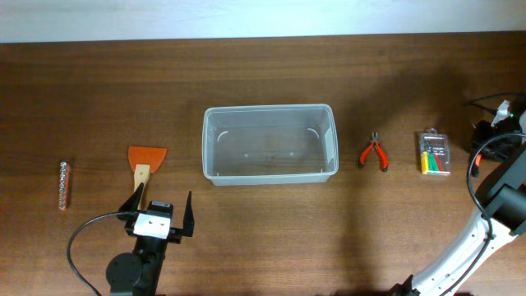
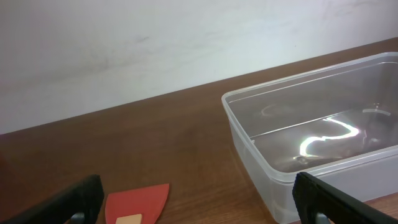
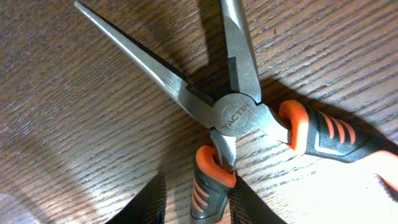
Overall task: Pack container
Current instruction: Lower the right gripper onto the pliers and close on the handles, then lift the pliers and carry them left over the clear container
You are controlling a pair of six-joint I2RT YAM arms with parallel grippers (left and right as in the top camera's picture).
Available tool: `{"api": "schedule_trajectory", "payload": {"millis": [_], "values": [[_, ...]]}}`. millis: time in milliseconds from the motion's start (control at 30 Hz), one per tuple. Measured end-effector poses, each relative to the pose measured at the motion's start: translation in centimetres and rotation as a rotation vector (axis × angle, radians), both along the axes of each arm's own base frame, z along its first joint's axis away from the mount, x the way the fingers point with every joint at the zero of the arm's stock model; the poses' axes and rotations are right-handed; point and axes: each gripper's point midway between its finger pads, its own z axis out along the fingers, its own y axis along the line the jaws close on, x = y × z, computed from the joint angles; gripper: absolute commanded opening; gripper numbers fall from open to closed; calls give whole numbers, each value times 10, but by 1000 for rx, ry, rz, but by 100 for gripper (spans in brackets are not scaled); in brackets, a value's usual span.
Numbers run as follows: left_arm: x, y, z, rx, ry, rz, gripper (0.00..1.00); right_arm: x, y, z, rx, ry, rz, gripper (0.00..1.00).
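The container (image 1: pixel 269 108), a large clear plastic tub, stands empty at mid-table; it also shows in the left wrist view (image 2: pixel 249 134). My left gripper (image 1: pixel 160 218) is open and empty, near the handle end of an orange scraper (image 1: pixel 148 156). In the left wrist view the open fingers (image 2: pixel 199 214) frame the scraper blade (image 2: pixel 140 199). In the right wrist view my right gripper (image 3: pixel 199 208) is closing, its fingers on either side of one handle of the orange-and-black pliers (image 3: pixel 239 118), whose jaws are spread. In the overhead view the pliers (image 1: pixel 374 154) lie right of the container.
A small clear case of coloured bits (image 1: pixel 434 154) lies left of the pliers. A small packet with a metal bit (image 1: pixel 65 183) lies at the far left. The right arm (image 1: pixel 493 214) and black cables (image 1: pixel 485 136) are at the table's right edge.
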Motion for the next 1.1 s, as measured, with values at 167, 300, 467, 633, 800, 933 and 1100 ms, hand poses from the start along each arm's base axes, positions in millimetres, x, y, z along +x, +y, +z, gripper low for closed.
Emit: {"api": "schedule_trajectory", "payload": {"millis": [167,300,467,633,800,933,1100], "values": [[0,0,0,0,0,0,99,0,0,0,-1,1,0,24],[0,0,0,0,0,0,99,0,0,0,-1,1,-2,17],[0,0,0,0,0,0,99,0,0,0,-1,1,-3,16],[0,0,0,0,0,0,99,0,0,0,1,1,-5,11],[0,0,0,0,0,0,99,-1,1,0,5,3,-3,9],[0,0,0,0,0,0,99,-2,2,1,10,8,-3,5],[0,0,0,0,0,0,99,-6,5,4,28,30,-4,4]]}}
